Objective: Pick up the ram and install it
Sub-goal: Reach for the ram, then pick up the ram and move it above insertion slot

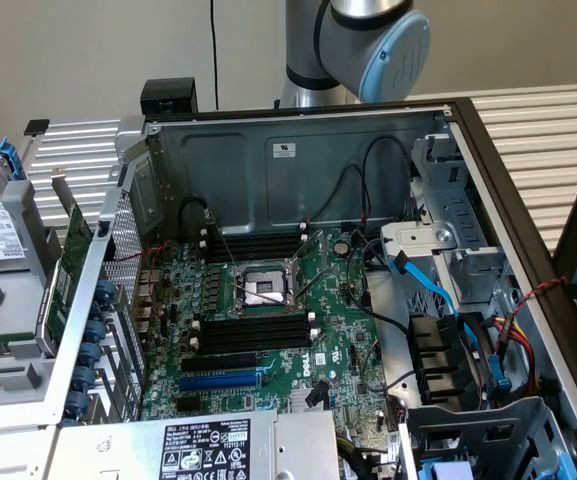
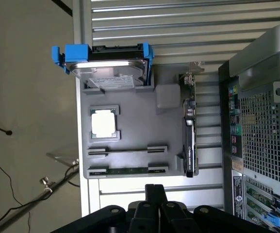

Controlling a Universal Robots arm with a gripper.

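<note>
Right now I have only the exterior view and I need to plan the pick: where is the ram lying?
Observer: In the wrist view, the ram stands on its long edge in a holder on the gray tray outside the case.
Operator: Which holder? I want the right one.
Observer: The one nearest the gripper. The neighbouring holder looks empty, with no green stick in it.
Operator: Is the gripper carrying anything?
Observer: No. It is shut, holds nothing, and sits off the tray's edge, apart from the ram.
</note>
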